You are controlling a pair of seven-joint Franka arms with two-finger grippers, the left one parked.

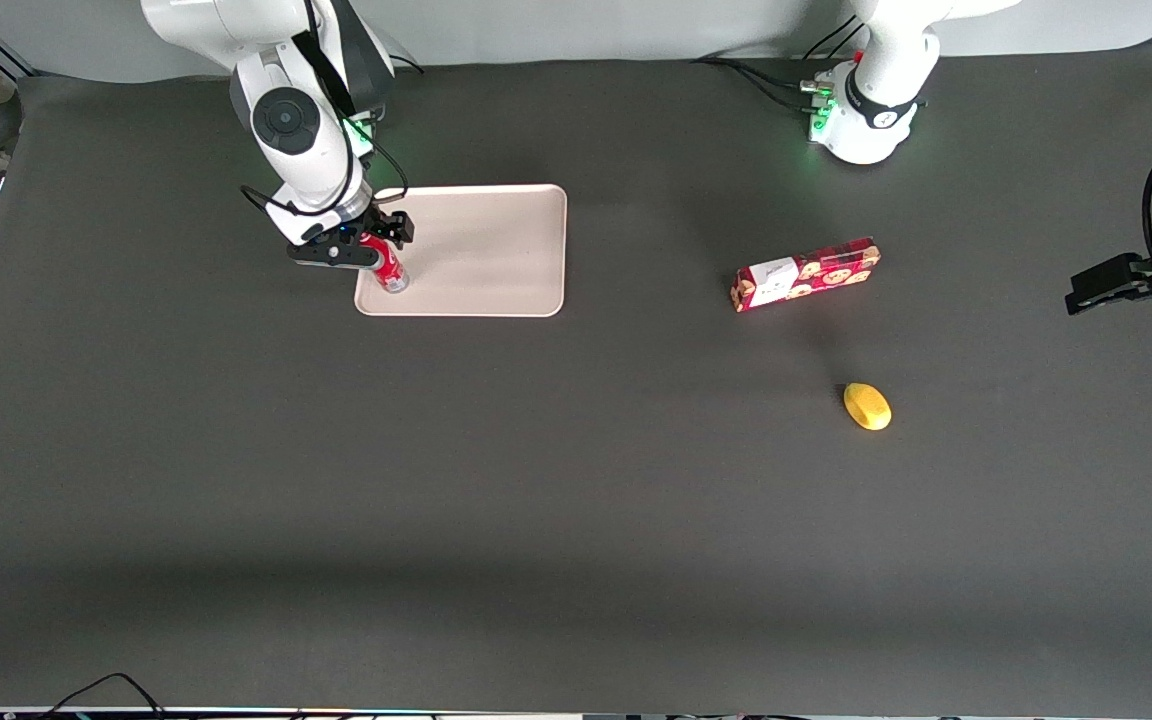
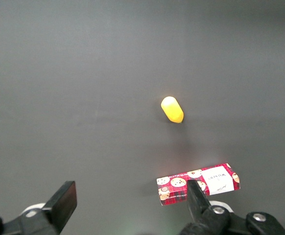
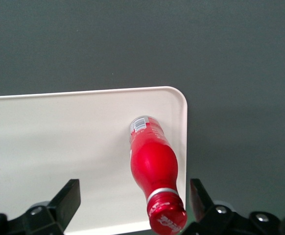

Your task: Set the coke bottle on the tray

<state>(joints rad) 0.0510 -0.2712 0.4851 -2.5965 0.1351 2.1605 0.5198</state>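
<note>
The coke bottle [image 3: 154, 169] stands slightly tilted in a corner of the tray [image 3: 59, 147], between the gripper [image 3: 132, 203]'s spread fingers [image 3: 66, 198], apparently untouched by either.

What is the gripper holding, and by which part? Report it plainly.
Nothing. The gripper is open, with its fingers spread on either side of the coke bottle, which stands on the tray.

Dark grey table [image 1: 576, 520] (pale wall)
</note>
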